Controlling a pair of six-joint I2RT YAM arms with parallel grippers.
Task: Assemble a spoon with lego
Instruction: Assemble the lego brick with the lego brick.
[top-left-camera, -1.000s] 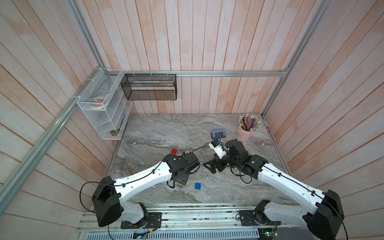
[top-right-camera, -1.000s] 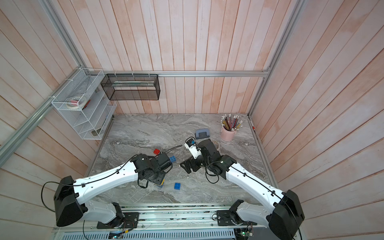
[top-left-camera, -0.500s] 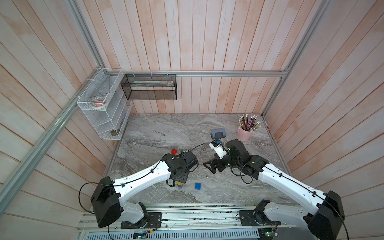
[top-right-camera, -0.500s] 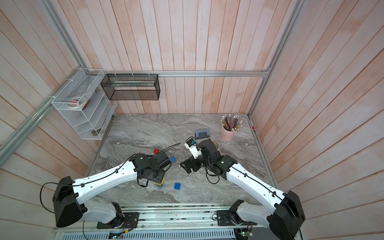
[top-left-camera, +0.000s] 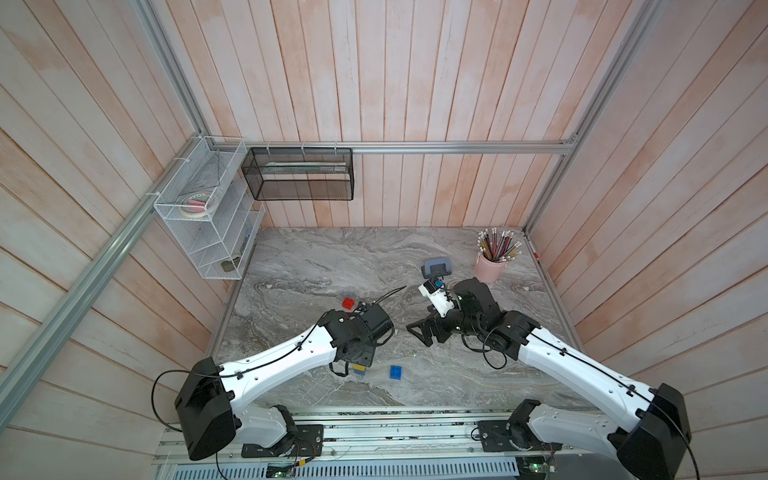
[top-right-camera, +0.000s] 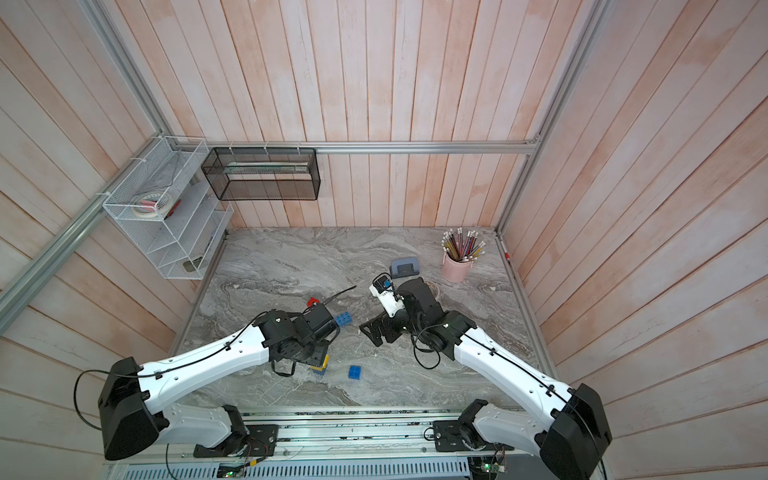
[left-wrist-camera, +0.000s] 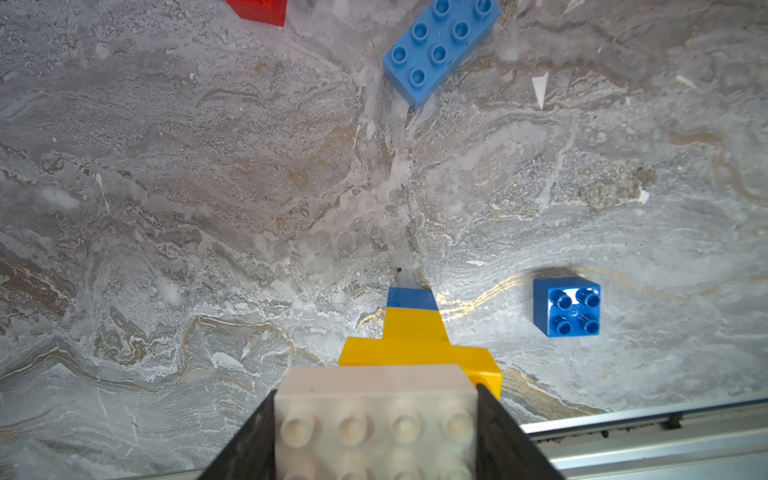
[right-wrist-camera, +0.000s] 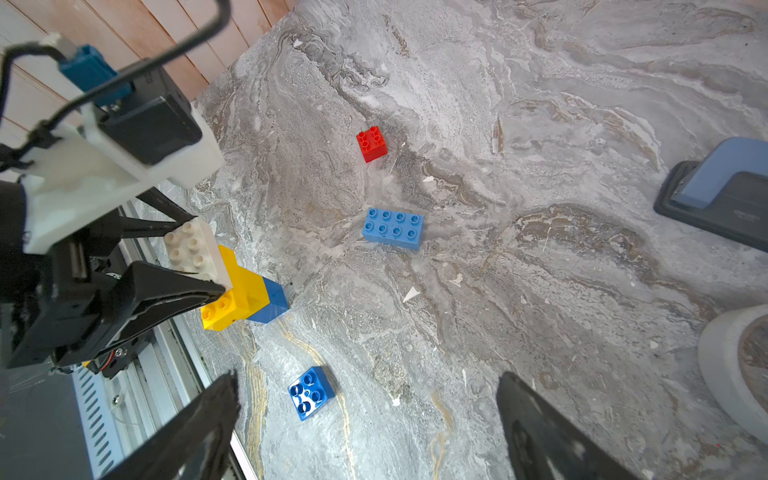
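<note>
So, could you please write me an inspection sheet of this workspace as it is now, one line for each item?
Surface: grey marble table, with small white chips scattered on it.
Job's things: joined bricks, white on yellow on blue, held; red square brick, long blue brick and blue square brick lie loose, all apart.
Clutter: hole punch, pink pencil cup.
Grippers: left gripper shut on the joined bricks; right gripper open, empty.
Cables: black cable juts from the left wrist over the table.
Surroundings: wooden walls, white wire rack, black mesh basket.
</note>
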